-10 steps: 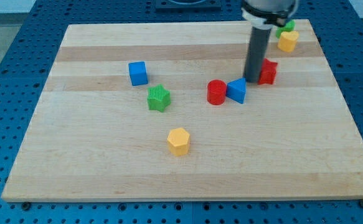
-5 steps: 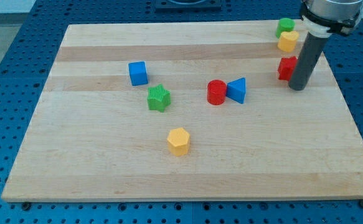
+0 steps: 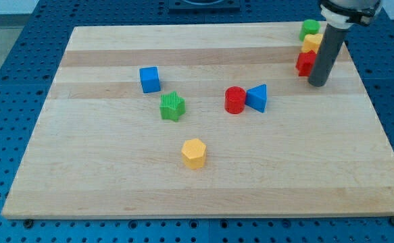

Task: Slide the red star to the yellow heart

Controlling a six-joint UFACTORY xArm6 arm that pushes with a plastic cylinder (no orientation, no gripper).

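The red star [image 3: 305,63] sits near the board's upper right, touching the lower edge of the yellow heart [image 3: 311,43]. A green block [image 3: 309,28] sits just above the heart. My tip [image 3: 317,83] rests on the board at the red star's lower right, and the rod hides the star's right side and part of the heart.
A red cylinder [image 3: 234,100] and a blue triangle [image 3: 257,98] touch near the board's middle. A blue cube [image 3: 150,79] and a green star [image 3: 172,106] lie to the left. A yellow hexagon [image 3: 193,153] lies lower down. The board's right edge [image 3: 371,101] is close to the rod.
The red star has slid up and right from beside the blue triangle to the yellow heart. My tip moved right, then slightly up, going from the star's left side to its lower right.
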